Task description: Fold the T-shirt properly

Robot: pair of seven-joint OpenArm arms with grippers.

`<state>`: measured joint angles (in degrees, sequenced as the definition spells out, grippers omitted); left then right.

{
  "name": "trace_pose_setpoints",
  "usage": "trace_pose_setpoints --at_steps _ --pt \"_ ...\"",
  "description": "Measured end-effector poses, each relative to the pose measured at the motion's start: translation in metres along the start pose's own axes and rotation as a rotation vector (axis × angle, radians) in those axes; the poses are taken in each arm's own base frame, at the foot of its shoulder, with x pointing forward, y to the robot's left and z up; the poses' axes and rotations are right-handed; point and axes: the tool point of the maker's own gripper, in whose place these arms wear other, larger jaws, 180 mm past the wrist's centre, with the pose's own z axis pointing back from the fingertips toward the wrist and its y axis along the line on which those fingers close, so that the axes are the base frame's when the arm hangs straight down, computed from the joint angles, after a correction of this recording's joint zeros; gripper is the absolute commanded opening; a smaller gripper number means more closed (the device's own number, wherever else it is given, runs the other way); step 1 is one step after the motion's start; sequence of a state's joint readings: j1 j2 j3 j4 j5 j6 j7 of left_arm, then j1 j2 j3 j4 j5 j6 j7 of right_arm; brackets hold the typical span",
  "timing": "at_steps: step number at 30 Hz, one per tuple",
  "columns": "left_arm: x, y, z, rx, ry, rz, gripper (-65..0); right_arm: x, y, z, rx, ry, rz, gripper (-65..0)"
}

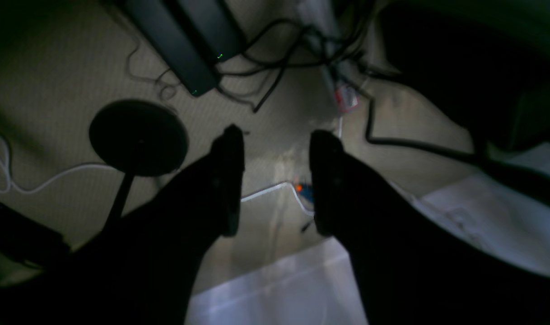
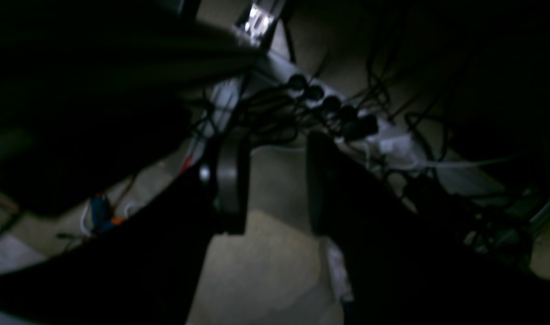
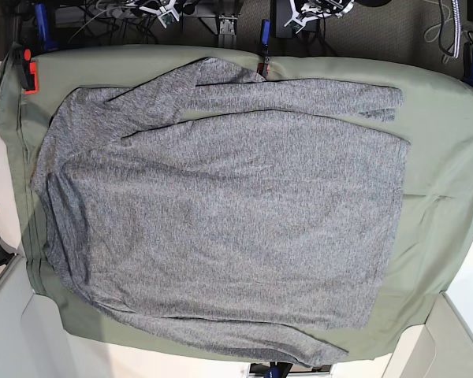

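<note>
1. At the far left of the base view, red clamps (image 3: pixel 30 76) pin the olive-green cloth (image 3: pixel 441 181) to the bench; both grippers show at the top edge of this view.
2. The T-shirt (image 3: pixel 221 213), heather-grey and long-sleeved, lies spread flat over most of the cloth, its shoulder end to the left and its hem to the right. One sleeve runs along the far edge to the right; the other lies along the near edge.
3. The left gripper (image 1: pixel 277 180) hangs off the bench over the floor, its jaws standing apart with nothing between them; a round black stand base (image 1: pixel 138 135) and cables (image 1: pixel 266 85) lie below.
4. The right gripper (image 2: pixel 275 180) also points at the floor, above a power strip (image 2: pixel 342 117) crowded with plugs; its jaws are apart and empty.
5. Risk, as I judge it: both wrist views are dark and show no shirt, so an approach could catch a single layer or the cloth beneath, dragging it into wrinkles.
6. The far sleeve lies close to a clamp and could snag when lifted.
7. No brand, label or writing is legible; a small red-and-white tag (image 1: pixel 346 98) on the floor is too blurred to read.
</note>
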<state>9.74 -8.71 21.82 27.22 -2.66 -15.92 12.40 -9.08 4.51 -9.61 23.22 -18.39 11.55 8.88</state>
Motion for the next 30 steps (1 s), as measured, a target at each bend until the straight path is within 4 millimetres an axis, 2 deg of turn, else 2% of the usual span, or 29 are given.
trace_pose_setpoints --at_steps 4,8,10,17,21,25,30 --pt "-0.005 0.008 0.013 0.010 -0.070 0.050 -38.3 -0.011 0.001 0.008 -0.001 -0.007 0.004 -43.3" --pt "0.008 0.004 0.029 -0.041 -0.192 0.109 -38.3 -0.008 0.003 0.020 0.042 -0.062 -0.013 -43.3" --pt "0.011 0.010 0.038 -0.033 -0.231 0.142 -38.3 -0.005 0.006 0.028 0.060 -0.095 -0.024 -43.3" --pt "0.007 0.028 0.065 0.033 -0.314 0.198 -38.3 0.000 0.012 0.062 0.056 -0.194 -0.025 -43.3" --pt "0.009 0.014 0.080 -0.022 -0.365 0.188 -38.3 0.001 0.008 0.085 0.045 -0.235 -0.005 -43.3" --pt "0.011 0.005 0.096 -0.039 -0.409 0.165 -38.3 0.012 0.004 0.106 0.028 -0.293 0.025 -43.3" --pt "0.027 0.009 0.122 -0.029 -0.519 0.140 -38.3 0.037 0.001 0.129 0.006 -0.387 -0.020 -43.3"
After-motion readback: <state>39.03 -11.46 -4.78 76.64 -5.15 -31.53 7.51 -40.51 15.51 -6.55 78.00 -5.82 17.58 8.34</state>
